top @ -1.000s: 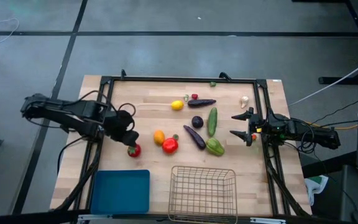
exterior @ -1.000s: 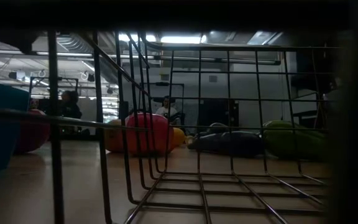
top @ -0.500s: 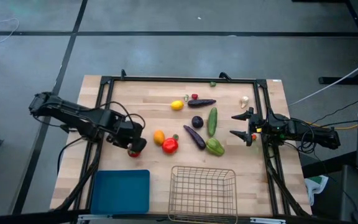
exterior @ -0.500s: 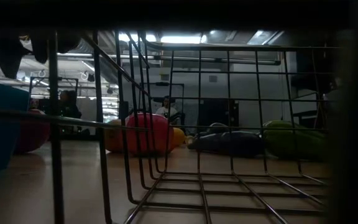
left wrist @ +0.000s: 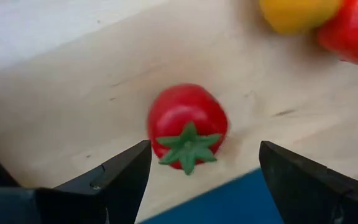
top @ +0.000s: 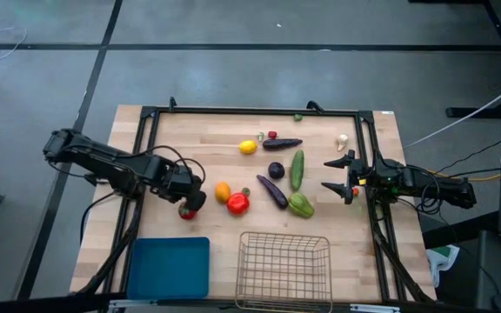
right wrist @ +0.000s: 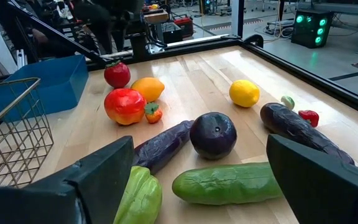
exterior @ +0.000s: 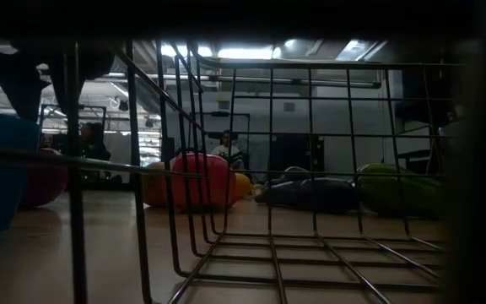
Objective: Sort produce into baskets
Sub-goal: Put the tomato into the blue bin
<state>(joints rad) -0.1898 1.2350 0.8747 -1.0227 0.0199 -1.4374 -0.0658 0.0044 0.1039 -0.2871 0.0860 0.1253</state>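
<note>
From my station, the nearest things were the two baskets at the front edge of the counter point(top: 207, 156): the blue tray point(top: 170, 266) and the wire basket point(top: 283, 269), both with nothing in them, so no sorting was done yet. Just behind the tray, my left gripper point(left wrist: 197, 165) had come in over the small red tomato point(left wrist: 187, 126); a second before it sat higher up. Its fingers point(left wrist: 120, 174) stood open above the tomato without touching it, so I judged the grasp was about to be made. Beyond that lay an orange fruit point(top: 223, 191) and a bigger red one point(top: 238, 203), then the green pepper point(top: 301, 205), a long eggplant point(top: 272, 190), a round eggplant point(top: 276, 169) and the cucumber point(top: 297, 169). Farthest back sat the lemon point(top: 248, 147), another eggplant point(top: 282, 143) and the garlic point(top: 342, 141). My right gripper point(top: 337, 176) waited at the right side, fingers spread wide, unmoved.

Only the left wrist and low views showed the gap between fingers and tomato. The low view, looking through the basket mesh, otherwise gave little more than dim colored shapes, while the high view alone showed both baskets bare.
</note>
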